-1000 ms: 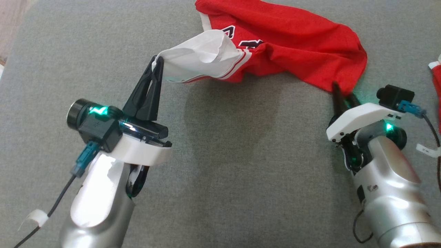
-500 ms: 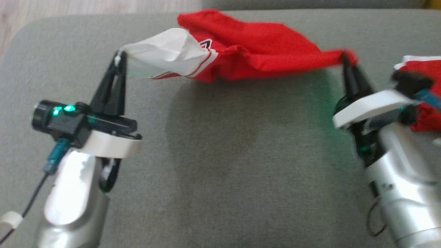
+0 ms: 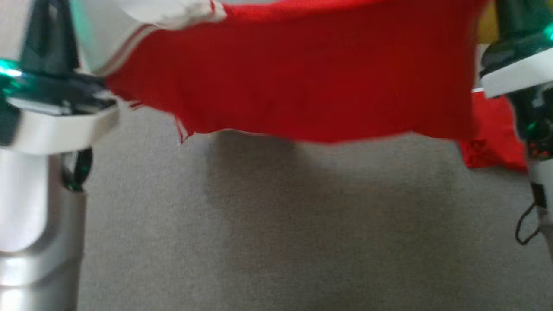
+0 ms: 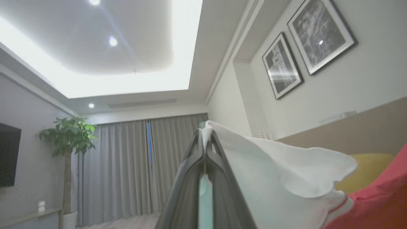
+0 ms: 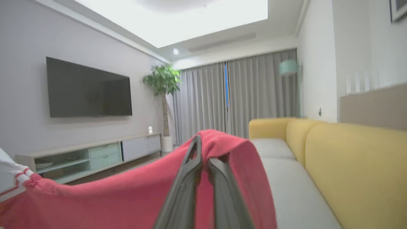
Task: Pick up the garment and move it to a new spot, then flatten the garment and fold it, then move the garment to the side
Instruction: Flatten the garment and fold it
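- the left gripper (image 4: 204, 135) is closed on the white end (image 4: 286, 171) of the garment, with the cloth pinched right at its tips. it holds that end up above the left side of the grey seat (image 3: 276, 224).
- the garment (image 3: 293, 82) is red with a white, stripe-trimmed panel. it hangs in the air as a broad sheet between the two grippers, over the middle of the seat, and its lower hem is off the fabric.
- by my reading the pick-up is done and the carry to a new spot is under way. laying it down, flattening, folding and moving it aside are all left to do.
- the right gripper (image 5: 205, 152) is closed on the red end, with cloth draped over its fingers, above the right side of the seat.
- another red cloth (image 3: 497, 134) lies on the seat toward its right side, just below the right gripper and partly behind the hanging hem. it is the likeliest thing to get in the way if the garment comes down there.
- yellow sofa backs (image 5: 349, 159) stand off to the right, which limits room that way.
- the head view is blurred, so the fine folds are hard to tell.
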Controlling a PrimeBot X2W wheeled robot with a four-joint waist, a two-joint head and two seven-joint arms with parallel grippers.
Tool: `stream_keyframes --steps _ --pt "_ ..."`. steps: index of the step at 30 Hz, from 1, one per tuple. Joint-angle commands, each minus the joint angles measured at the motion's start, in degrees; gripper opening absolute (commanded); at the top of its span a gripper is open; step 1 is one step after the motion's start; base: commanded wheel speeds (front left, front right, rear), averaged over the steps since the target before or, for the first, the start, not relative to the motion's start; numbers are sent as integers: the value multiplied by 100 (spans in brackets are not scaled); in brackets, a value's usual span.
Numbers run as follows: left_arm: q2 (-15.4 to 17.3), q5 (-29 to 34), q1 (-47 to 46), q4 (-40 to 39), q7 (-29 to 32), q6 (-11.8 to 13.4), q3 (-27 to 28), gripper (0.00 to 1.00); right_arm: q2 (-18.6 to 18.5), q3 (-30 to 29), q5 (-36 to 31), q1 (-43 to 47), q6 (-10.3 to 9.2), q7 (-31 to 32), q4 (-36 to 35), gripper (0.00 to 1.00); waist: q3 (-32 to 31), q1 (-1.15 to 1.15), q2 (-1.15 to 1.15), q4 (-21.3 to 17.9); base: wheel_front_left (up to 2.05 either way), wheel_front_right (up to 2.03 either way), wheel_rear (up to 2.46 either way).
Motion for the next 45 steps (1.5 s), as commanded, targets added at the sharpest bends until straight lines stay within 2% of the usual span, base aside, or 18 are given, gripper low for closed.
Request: stream_keyframes --steps 1,6,14,17,20,24,28,32,35,40,45 --pt "255 -100 -395 -343 -22 33 337 0 -85 21 -52 -245 -4 106 -446 0 -166 1 0 -143 0 0 0" --pt "305 -366 -569 -1081 176 179 651 0 -90 -190 -275 -214 -4 526 -1396 0 -299 1 0 -284 0 0 0" --pt "306 -688 -595 -1948 726 382 900 0 186 -784 -614 105 -4 1199 -2172 0 -136 1 0 -327 0 0 0" --pt "326 -774 -676 -1923 875 385 897 0 306 -932 -738 195 -4 1476 -2277 0 74 1 0 -296 0 0 0" --pt "371 -856 -919 -1536 1024 330 806 0 478 -1024 -775 96 -4 1701 -2146 0 429 1 0 -256 0 0 0" --pt "466 -987 -1556 -684 1158 231 682 0 476 -902 -1002 -433 -4 1787 -1508 0 1108 1 0 -248 0 0 0" --pt "833 -924 -2689 401 1165 109 484 0 468 -508 -1192 -1534 -4 1518 -436 0 1910 1 0 -310 0 0 0" --pt "1160 -740 -4049 1560 886 50 237 0 577 -348 -1563 -2982 -4 779 828 0 2409 1 0 -350 0 0 0" --pt "1268 -696 -4936 2234 538 33 141 0 781 -661 -1908 -3864 -4 61 1821 0 2599 1 0 -342 0 0 0" --pt "1219 -618 -5574 3131 115 18 -131 0 935 -679 -2264 -4553 -4 -824 3019 0 2706 1 0 -207 0 0 0" --pt "939 -883 -5151 3357 -10 11 -632 0 871 -377 -2149 -4310 -4 -1093 3850 0 2777 1 0 12 0 0 0"
